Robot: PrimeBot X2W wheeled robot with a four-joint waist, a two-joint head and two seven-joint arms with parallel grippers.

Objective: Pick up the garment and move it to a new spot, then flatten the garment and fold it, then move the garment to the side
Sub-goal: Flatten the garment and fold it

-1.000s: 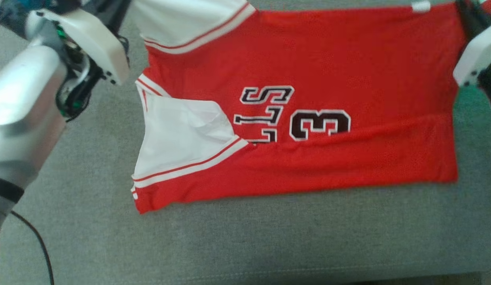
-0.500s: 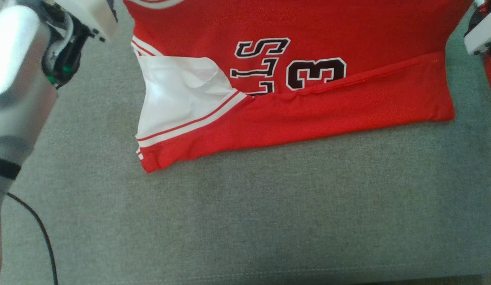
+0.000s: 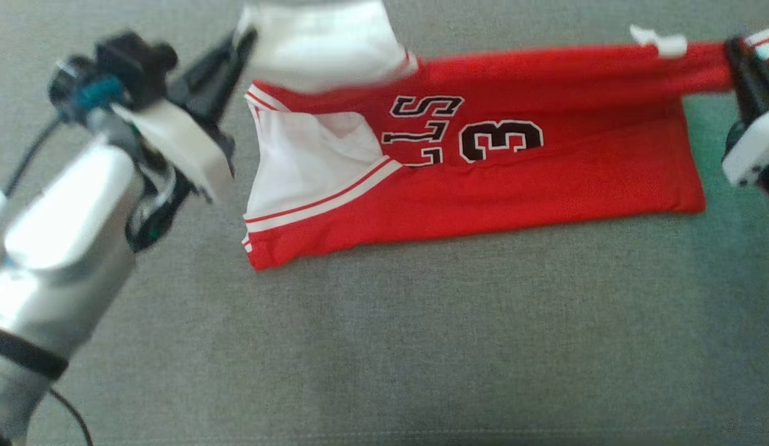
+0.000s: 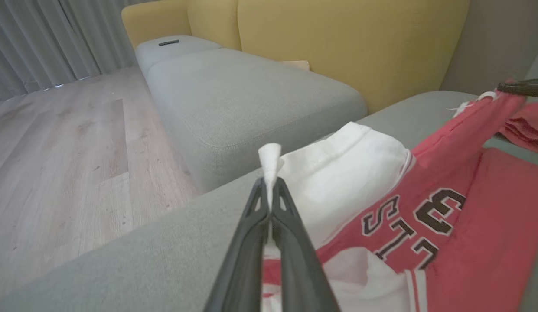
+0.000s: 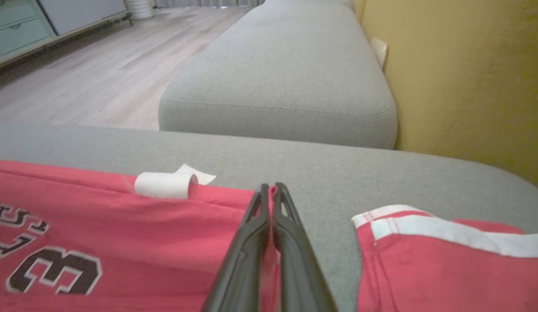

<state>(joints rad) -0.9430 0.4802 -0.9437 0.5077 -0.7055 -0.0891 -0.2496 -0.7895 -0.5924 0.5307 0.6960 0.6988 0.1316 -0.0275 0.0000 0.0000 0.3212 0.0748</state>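
Head view: you are handling a light, limp garment; left hand is pinching its edge at 11 o'clock, right hand at 2 o'clock.

So the right claw is getting chopped off by the head view's edge, same with the second red garment next to it. The jersey fold is covering the bottom of the lettering, the raised white sleeve is blurring out, and the dark thing on the far cushion is looking too tiny to identify.
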